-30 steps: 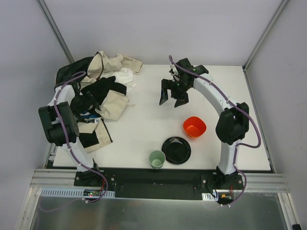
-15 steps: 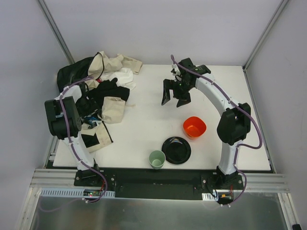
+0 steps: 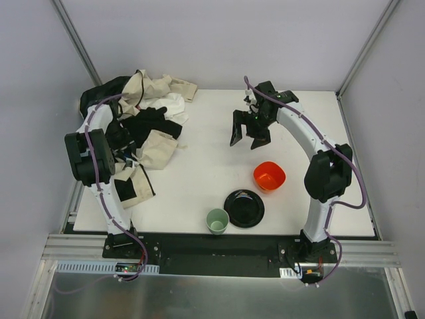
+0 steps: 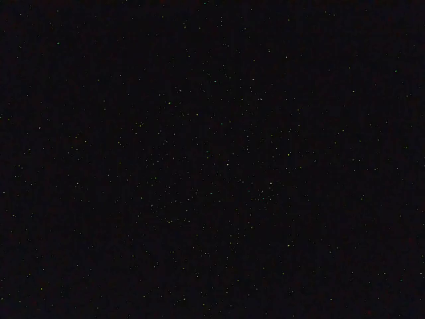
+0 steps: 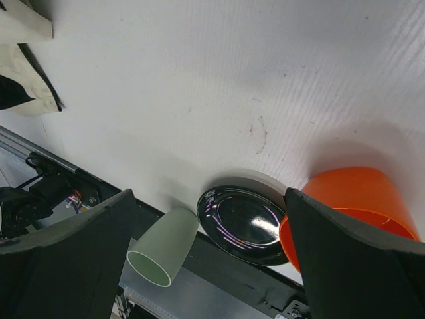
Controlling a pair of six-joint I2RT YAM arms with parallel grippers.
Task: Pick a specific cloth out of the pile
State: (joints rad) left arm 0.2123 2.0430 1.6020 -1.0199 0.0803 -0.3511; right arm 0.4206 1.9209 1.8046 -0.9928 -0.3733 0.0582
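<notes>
Left jaws are sunk in the pile at the far-left corner of the bench. They have closed on something, what I cannot tell, the wrist view being black. The cloth, unseen, is perhaps buried there. Right jaws gape wide above mid-bench, well apart from the pile.

Orange bowl, black plate (pincer agape)

Orange bowl, black plate and green cup sit close together.

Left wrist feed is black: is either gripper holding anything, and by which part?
Right gripper open, holding nothing. Left gripper is down in the pile, holding something; by which part, cannot tell.
</notes>
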